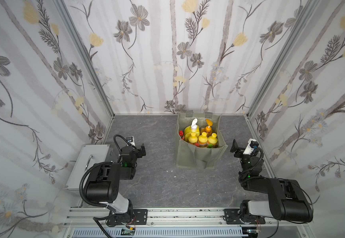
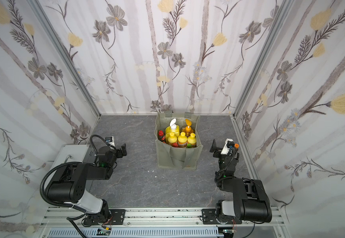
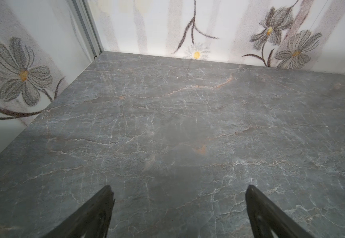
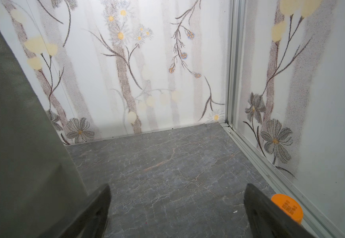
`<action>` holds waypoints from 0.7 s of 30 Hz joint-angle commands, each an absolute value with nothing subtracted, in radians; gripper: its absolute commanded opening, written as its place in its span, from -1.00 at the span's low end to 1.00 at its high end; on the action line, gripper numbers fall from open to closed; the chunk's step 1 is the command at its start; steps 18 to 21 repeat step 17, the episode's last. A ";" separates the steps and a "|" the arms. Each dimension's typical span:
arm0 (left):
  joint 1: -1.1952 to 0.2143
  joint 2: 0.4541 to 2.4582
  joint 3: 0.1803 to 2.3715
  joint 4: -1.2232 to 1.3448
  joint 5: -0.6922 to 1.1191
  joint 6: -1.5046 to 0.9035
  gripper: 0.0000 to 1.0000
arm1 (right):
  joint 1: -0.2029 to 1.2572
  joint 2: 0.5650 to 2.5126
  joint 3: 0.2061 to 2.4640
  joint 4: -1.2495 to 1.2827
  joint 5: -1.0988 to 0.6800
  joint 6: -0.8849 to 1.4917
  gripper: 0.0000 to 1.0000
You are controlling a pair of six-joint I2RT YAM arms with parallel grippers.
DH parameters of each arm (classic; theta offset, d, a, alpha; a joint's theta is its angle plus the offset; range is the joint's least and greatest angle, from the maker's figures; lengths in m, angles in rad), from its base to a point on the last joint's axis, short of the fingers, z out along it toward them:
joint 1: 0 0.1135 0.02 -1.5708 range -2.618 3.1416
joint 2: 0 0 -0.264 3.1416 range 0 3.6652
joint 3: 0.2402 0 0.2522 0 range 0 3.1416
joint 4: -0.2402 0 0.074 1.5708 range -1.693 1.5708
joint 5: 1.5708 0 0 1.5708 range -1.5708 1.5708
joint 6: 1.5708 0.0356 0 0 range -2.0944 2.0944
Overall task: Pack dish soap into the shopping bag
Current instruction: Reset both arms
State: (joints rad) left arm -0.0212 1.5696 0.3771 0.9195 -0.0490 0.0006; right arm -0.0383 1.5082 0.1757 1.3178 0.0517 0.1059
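Sadly, the bagged dish soap labels are illegible.

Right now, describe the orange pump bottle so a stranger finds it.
Find the grey-green shopping bag by the back wall. Two pump bottles stand at its rear; the orange pump bottle is nearer the right arm, its nozzle orange, whereas the yellow pump bottle has a white one.

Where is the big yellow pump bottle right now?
In both top views the yellow pump bottle stands in the shopping bag, at the back, just left of the orange pump bottle.
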 commanded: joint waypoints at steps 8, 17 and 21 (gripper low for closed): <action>-0.020 1.569 0.383 0.926 -0.036 0.013 1.00 | -0.034 1.509 0.186 1.322 0.069 0.085 0.99; -0.021 1.569 0.383 0.927 -0.035 0.013 1.00 | -0.051 1.507 0.161 1.367 0.059 0.106 0.99; -0.021 1.569 0.383 0.927 -0.035 0.013 1.00 | -0.051 1.507 0.161 1.367 0.059 0.106 0.99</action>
